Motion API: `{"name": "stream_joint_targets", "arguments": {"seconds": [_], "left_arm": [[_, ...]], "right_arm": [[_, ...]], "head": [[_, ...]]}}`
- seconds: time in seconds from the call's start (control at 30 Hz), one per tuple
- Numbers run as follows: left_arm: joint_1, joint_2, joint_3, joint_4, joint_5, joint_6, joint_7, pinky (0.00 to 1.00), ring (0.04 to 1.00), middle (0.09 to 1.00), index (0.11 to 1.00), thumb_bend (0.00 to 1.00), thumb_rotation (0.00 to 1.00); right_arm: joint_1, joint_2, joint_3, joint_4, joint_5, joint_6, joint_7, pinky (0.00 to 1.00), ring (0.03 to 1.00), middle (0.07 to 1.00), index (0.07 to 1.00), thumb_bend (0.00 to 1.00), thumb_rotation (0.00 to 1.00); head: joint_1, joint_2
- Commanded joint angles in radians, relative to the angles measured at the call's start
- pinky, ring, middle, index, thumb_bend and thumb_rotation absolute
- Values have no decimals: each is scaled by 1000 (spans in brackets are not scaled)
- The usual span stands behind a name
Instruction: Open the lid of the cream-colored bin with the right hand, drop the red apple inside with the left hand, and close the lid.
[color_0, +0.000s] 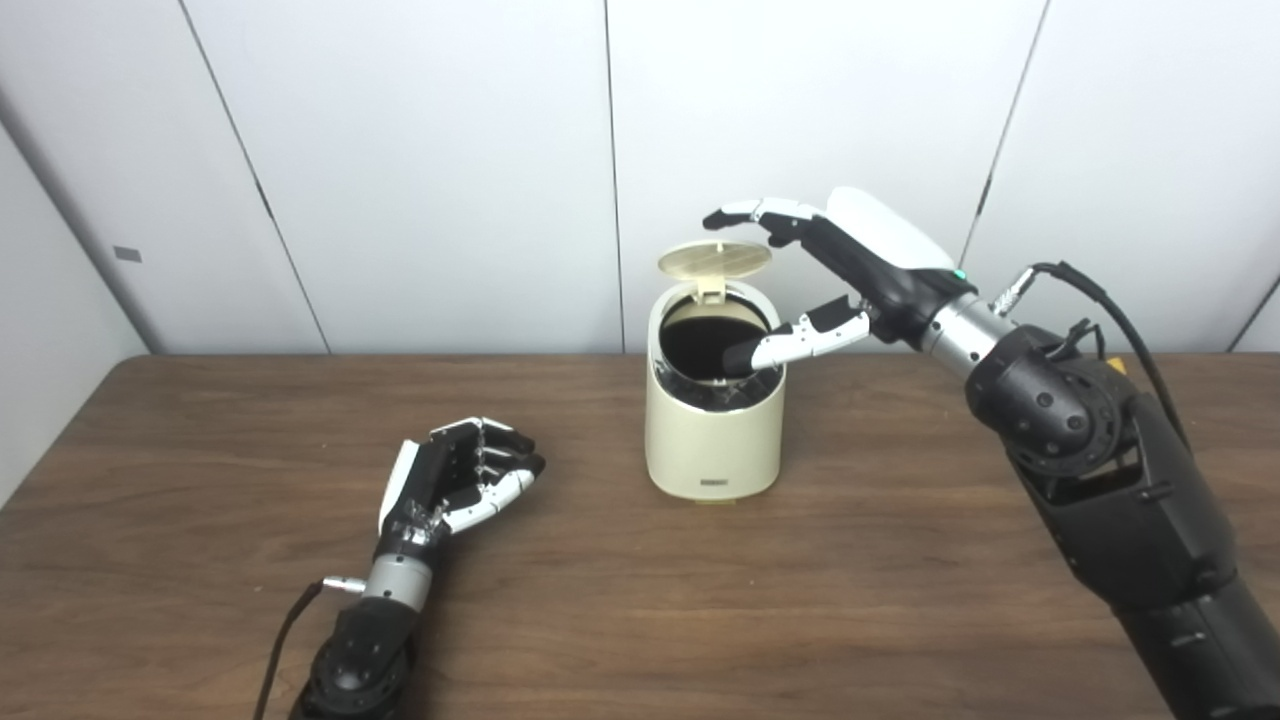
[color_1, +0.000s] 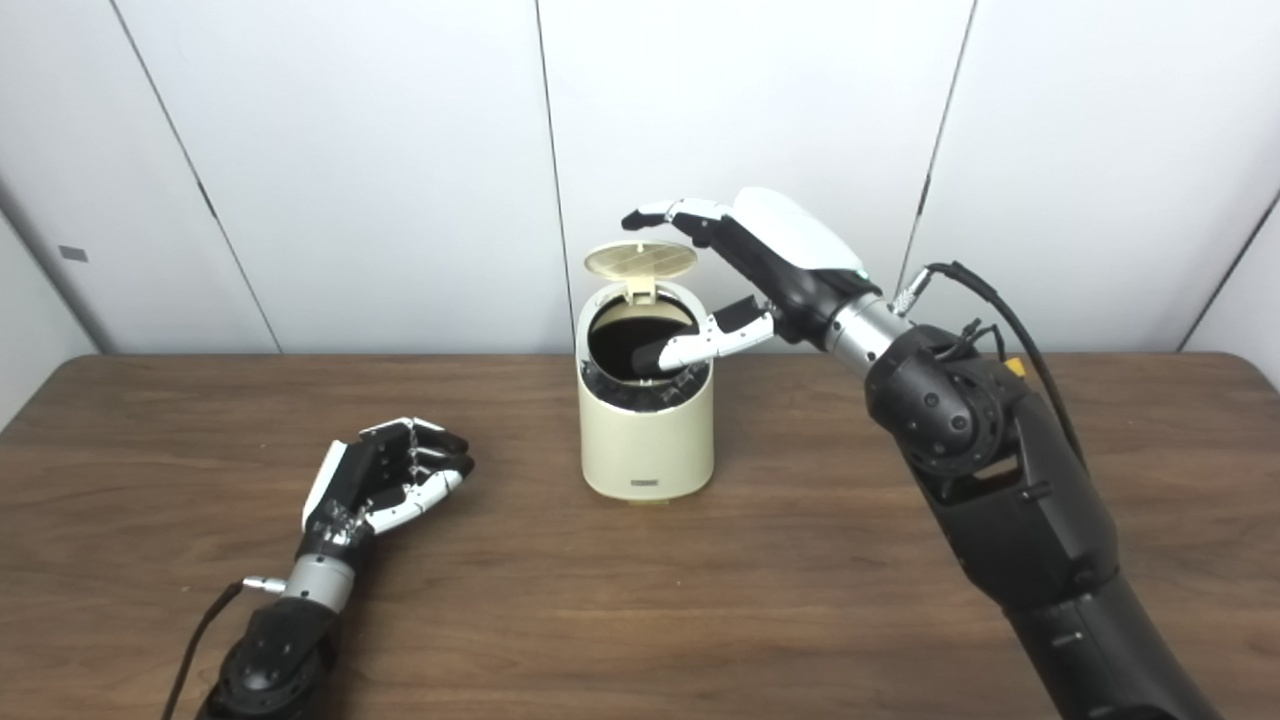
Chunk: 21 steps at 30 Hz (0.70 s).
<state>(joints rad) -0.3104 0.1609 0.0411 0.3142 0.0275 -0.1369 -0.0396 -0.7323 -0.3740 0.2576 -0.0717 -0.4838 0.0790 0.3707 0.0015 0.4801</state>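
My right hand (color_0: 835, 270), fingers spread and empty, reaches over the raised lid (color_0: 714, 258) of the bin (color_0: 712, 430) from the right, thumb at the mouth; my left hand (color_0: 455, 480) rests curled on the table (color_0: 640, 600), no apple visible.

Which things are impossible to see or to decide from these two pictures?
- Inside of the bin: dark in both views, so whether the apple lies there is unknown; no apple shows anywhere.
- Left hand: curled fingers hide its palm.
- Right hand: contact of its fingers with the raised lid is unclear.
- Small label on the bin's base: too small.
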Motion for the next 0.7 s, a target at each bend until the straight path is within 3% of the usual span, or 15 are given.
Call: {"name": "stream_joint_targets", "arguments": {"seconds": [0.0,0.47,0.67], "left_arm": [[-24,-1,-2,-19,0,0,1,415,527,601,497,504,56],[-17,-4,-3,-27,4,9,5,413,524,597,497,504,57],[-12,-4,-4,-37,1,20,1,418,527,599,497,504,57]], "right_arm": [[-34,-9,-8,-31,9,-30,0,780,904,857,837,696,507],[-15,-16,-6,-16,1,-65,9,778,895,817,802,726,514],[-10,-24,-3,-26,-15,-67,18,785,901,806,788,723,471]], "head": [[1,2],[2,10],[3,13]]}}
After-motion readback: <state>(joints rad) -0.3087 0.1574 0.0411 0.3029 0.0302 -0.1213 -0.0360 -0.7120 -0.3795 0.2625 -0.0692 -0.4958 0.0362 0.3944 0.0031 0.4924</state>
